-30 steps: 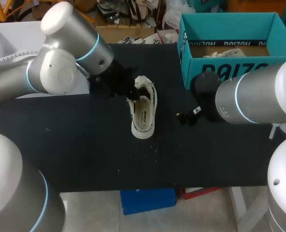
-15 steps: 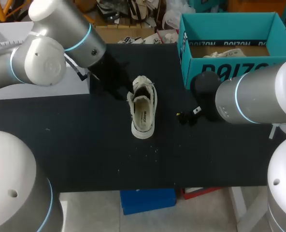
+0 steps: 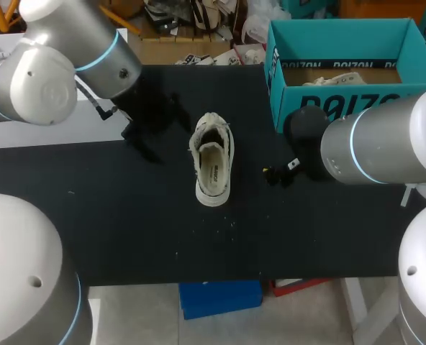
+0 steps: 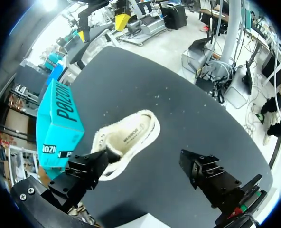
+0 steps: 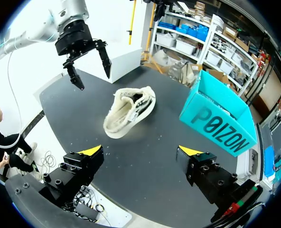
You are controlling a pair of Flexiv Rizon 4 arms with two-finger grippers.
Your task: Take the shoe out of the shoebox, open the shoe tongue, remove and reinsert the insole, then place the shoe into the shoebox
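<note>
A cream low-top shoe [image 3: 213, 164] stands upright on the black table [image 3: 112, 230], its opening wide and the insole showing inside. My left gripper [image 3: 155, 128] hangs open to the shoe's left, clear of it. In the left wrist view the shoe [image 4: 126, 141] lies ahead of the open left gripper [image 4: 147, 167], nearer one finger and untouched. My right gripper [image 3: 280, 173] sits open to the shoe's right, holding nothing. The right wrist view has the shoe [image 5: 129, 109] ahead of the right gripper [image 5: 140, 152], with the left gripper [image 5: 88, 59] beyond it.
The teal shoebox [image 3: 342, 108] stands open at the table's back right, something pale lying inside; it also shows as the box [image 4: 57, 123] and the box [image 5: 221, 116] in the wrist views. Small white crumbs [image 3: 224, 226] dot the table in front of the shoe.
My left gripper has opened, let go of the shoe's upper edge and drawn back to the left. The shoe stays in place. The right arm has not moved.
</note>
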